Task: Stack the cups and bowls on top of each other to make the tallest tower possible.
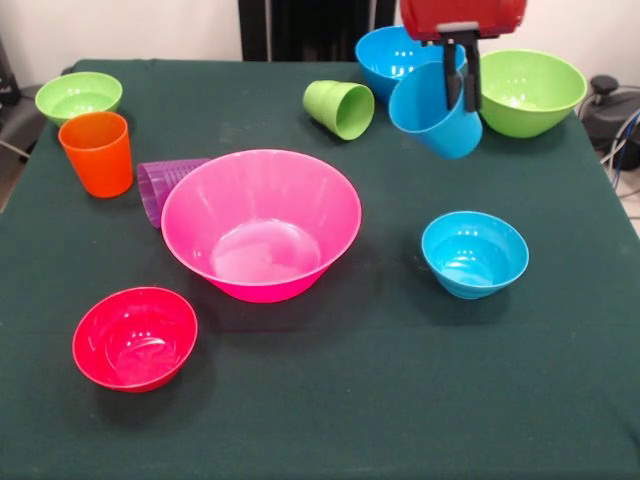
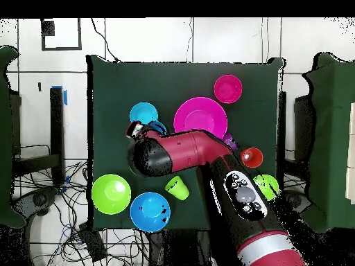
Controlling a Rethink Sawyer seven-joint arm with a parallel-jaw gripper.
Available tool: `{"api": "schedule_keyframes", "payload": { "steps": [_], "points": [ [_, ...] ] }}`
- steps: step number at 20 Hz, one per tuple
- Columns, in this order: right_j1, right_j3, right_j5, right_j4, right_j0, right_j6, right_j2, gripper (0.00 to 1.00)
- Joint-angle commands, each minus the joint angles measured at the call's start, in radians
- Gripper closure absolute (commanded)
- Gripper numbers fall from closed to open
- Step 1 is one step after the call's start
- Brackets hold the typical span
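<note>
My gripper (image 1: 461,98) hangs over the table's right half, shut on the wall of a light blue cup (image 1: 428,118), which it holds tilted above the cloth; in the overhead view the gripper (image 2: 136,130) is mostly hidden under the arm. The large pink bowl (image 1: 261,222) stands empty mid-table, as the overhead view (image 2: 200,118) also shows. An orange cup (image 1: 97,152) stands upright at the left. A purple cup (image 1: 162,186) lies on its side behind the pink bowl. A light green cup (image 1: 340,108) lies on its side at the back. Nothing is stacked.
A small red bowl (image 1: 134,337) sits front left and a small light blue bowl (image 1: 474,254) at the right. A medium blue bowl (image 1: 388,55) and a medium green bowl (image 1: 530,92) stand behind the gripper. A small green bowl (image 1: 78,97) sits far left.
</note>
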Motion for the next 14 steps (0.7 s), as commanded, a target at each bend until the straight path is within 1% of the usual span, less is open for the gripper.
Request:
{"api": "schedule_keyframes", "payload": {
  "steps": [1,2,3,5,6,8,10,14],
  "points": [
    [0.092,0.017,-0.005,-0.193,-0.028,-0.273,0.119,1.0],
    [0.108,-0.002,0.051,-0.21,-0.054,-0.339,0.149,1.0],
    [0.121,-0.015,0.095,-0.215,-0.084,-0.384,0.177,1.0],
    [0.132,-0.042,0.192,-0.215,-0.138,-0.475,0.228,1.0],
    [0.139,-0.057,0.23,-0.213,-0.157,-0.505,0.248,1.0],
    [0.168,-0.09,0.262,-0.222,-0.183,-0.543,0.278,1.0],
    [0.195,-0.124,0.295,-0.223,-0.193,-0.571,0.299,1.0],
    [0.192,-0.114,0.318,-0.223,-0.219,-0.586,0.312,1.0]
  ]
}}
